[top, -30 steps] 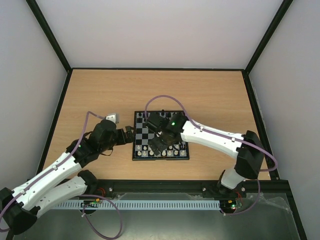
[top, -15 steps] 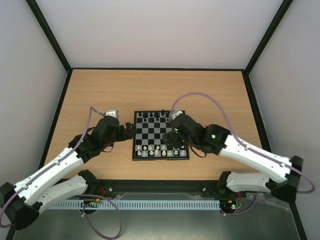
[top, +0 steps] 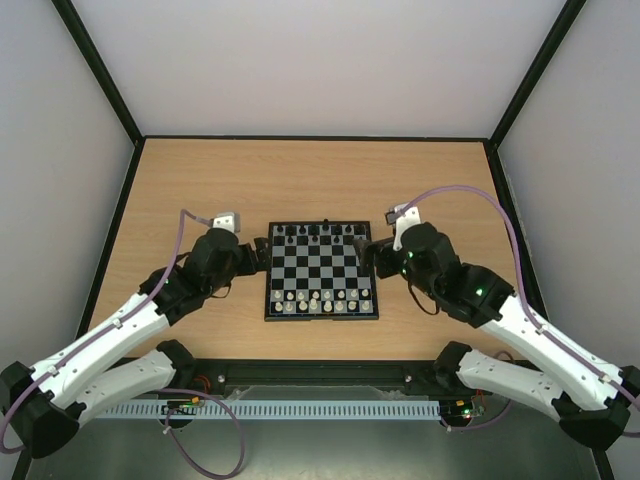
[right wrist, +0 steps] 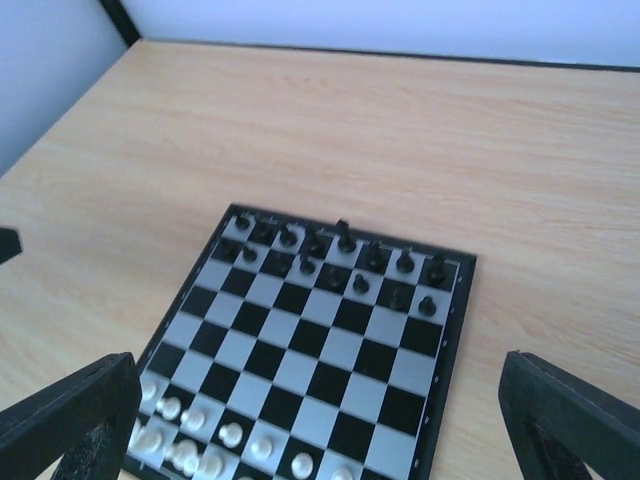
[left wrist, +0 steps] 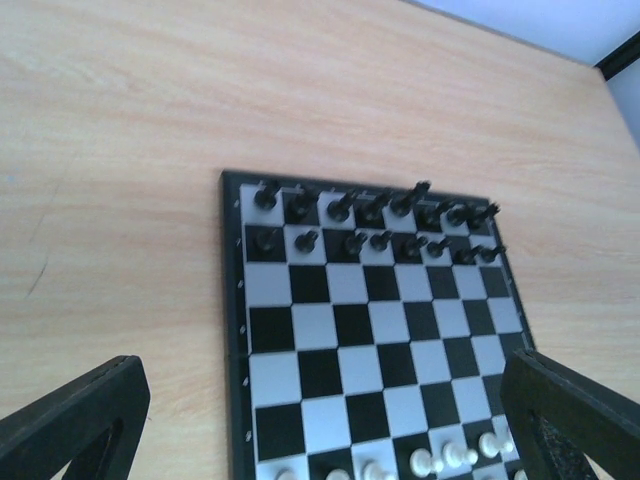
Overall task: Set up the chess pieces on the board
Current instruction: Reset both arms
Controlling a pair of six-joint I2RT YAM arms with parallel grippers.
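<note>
Chess pieces (left wrist: 372,225) stand on the board (top: 321,268); both grippers are wide open and empty.
We note black figures (top: 318,234) in the two far rows and cream-white figures (top: 320,300) along the near rows, with the middle squares bare. The board lies flat near the centre of the wooden table (top: 300,180). The left gripper (top: 258,260) sits just beside the board's left edge and the right gripper (top: 372,256) just beside its right edge. Each has its jaws fully spread, gripping nothing and touching no piece.
</note>
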